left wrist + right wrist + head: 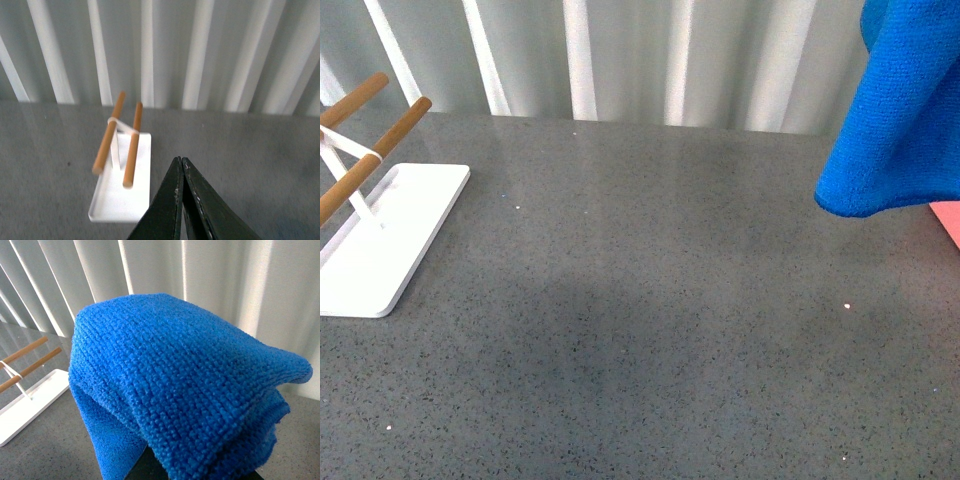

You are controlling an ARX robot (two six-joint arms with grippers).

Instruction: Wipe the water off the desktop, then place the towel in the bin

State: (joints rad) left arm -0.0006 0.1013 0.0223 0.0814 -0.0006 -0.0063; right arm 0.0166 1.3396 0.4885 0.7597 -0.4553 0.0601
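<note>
The bright blue towel (903,110) hangs in the air at the far right of the front view, above the grey speckled desktop (650,330). It fills the right wrist view (185,385), draped over my right gripper, whose dark fingers (147,467) barely show beneath it; the gripper is shut on the towel. A salmon-pink corner of the bin (947,220) shows at the right edge, just below the towel. My left gripper (181,161) is shut and empty, held above the desktop (260,165). Neither arm shows in the front view.
A white rack base (390,235) with wooden bars (375,150) stands at the left of the desktop; it also shows in the left wrist view (122,192) and right wrist view (32,400). White vertical blinds (620,60) run behind the desk.
</note>
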